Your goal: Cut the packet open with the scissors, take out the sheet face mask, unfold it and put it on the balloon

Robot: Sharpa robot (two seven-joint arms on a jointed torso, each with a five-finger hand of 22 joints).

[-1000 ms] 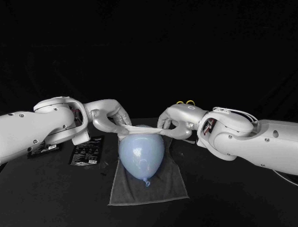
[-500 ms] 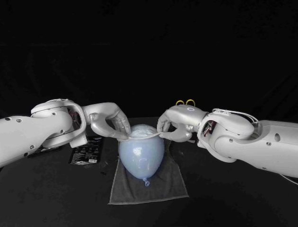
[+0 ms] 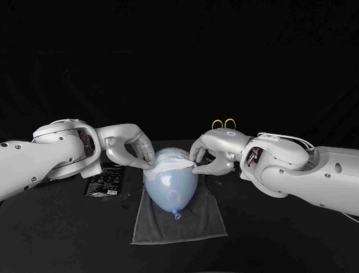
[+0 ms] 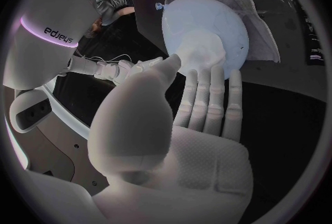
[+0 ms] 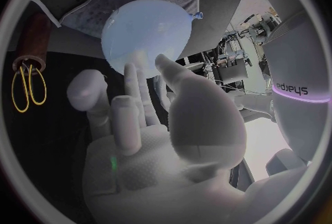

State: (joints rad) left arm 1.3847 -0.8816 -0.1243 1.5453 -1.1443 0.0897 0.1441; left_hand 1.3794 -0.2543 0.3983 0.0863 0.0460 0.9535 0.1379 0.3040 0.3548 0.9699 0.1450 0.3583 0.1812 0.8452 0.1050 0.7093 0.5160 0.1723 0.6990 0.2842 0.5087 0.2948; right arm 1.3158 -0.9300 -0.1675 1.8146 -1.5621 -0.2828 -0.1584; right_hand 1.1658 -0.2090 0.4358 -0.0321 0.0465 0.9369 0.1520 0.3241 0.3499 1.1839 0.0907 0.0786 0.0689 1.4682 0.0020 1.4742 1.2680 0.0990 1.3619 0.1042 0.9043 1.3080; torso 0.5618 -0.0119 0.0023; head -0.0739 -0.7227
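Mask (image 3: 173, 164) on top of balloon (image 3: 169, 189)

Blk table (image 3: 64, 239), dark bkgd (image 3: 179, 57)

Handles of the scissors (image 3: 222, 123) behind the right hand (image 3: 210, 154); packet (image 3: 105, 185) partly behind the left arm (image 3: 40, 162), print illegible.

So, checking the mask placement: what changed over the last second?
The left hand and right hand brought the sheet mask down from its stretched span onto the far end of the balloon, fingers touching its edges. Balloon, towel, packet and scissors stayed put.
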